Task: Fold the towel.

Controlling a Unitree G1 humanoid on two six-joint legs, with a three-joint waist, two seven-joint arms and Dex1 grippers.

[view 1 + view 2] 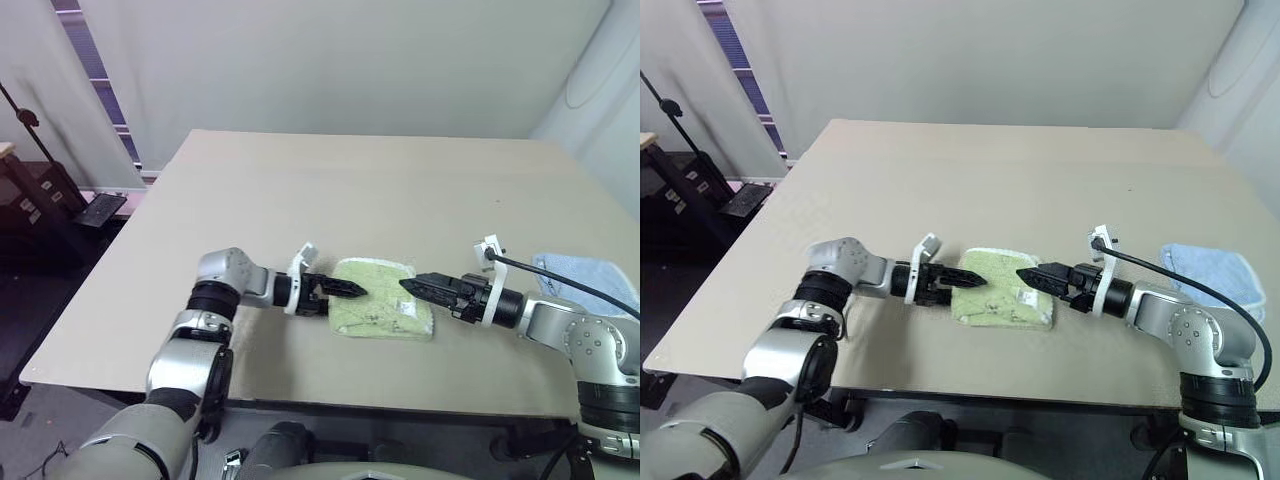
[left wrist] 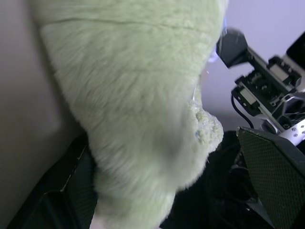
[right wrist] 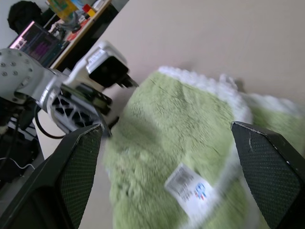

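The left claw [image 1: 345, 290] is standing spread, its fingers lying nearly level at the towel's [image 1: 380, 312] near edge, pinching nothing. In the left wrist view the green pile is bulging right between those fingers, so the cloth is sitting inside the gap, touching or nearly so. Across the towel, the right claw [image 1: 418, 285] is pointing back at it, likewise spread and empty, its tips hanging over the opposite edge. In the right wrist view its two fingers are framing the cloth, with a small white label [image 3: 189, 185] showing on the surface just ahead.

Between the two claws the towel is lying on the table [image 1: 300, 190] as a small thick pad, apparently already doubled over. Beyond the right claw, well apart, a blue cloth [image 1: 590, 275] is resting near the table edge.

The towel is looking light, soft and limp, with a grippy pile; it will probably sag and unfold if lifted by one layer. Taking hold at a corner or along the stitched white edge, catching all layers, seems best.

No containers are present.
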